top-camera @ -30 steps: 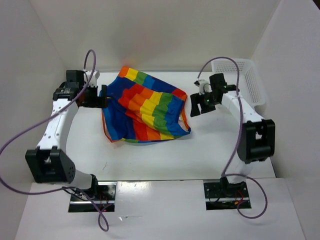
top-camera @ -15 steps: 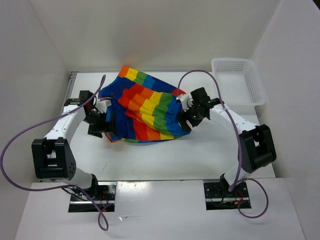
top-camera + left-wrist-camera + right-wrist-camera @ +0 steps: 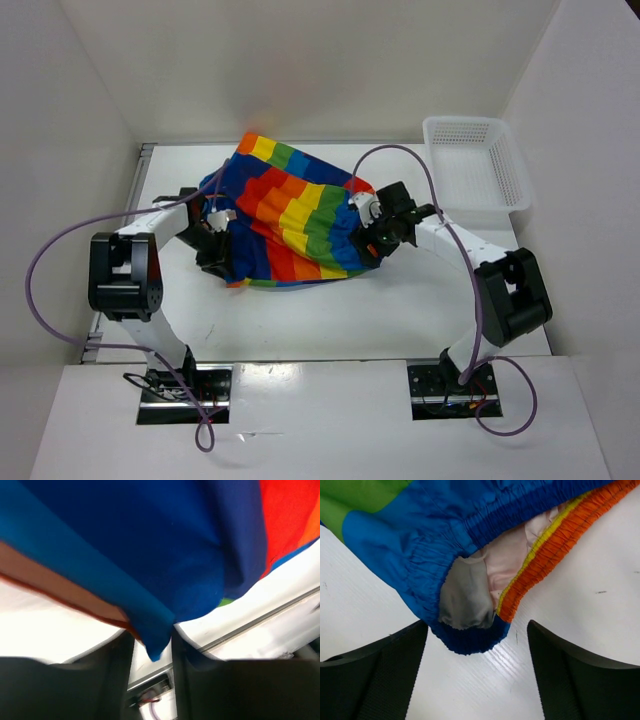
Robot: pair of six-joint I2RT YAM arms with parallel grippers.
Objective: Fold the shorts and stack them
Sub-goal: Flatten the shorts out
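The rainbow-blocked shorts (image 3: 295,215) lie crumpled and spread in the middle of the white table (image 3: 300,310). My left gripper (image 3: 215,250) is at their left edge. In the left wrist view its jaws have drawn narrow, and a blue corner of the shorts (image 3: 150,555) is caught between them at the left gripper (image 3: 150,647). My right gripper (image 3: 370,240) is at the right edge of the shorts. There the jaws stand wide apart, the right gripper (image 3: 477,675) low over the table, and the gathered blue and orange waistband (image 3: 475,625) pokes in between without touching either finger.
A white lattice basket (image 3: 470,170) stands at the back right corner of the table. White walls close in the back and both sides. Purple cables loop over each arm.
Both arms have swung inward and down to opposite edges of the shorts. The left jaws have narrowed onto the blue cloth corner, and the right jaws stay wide.
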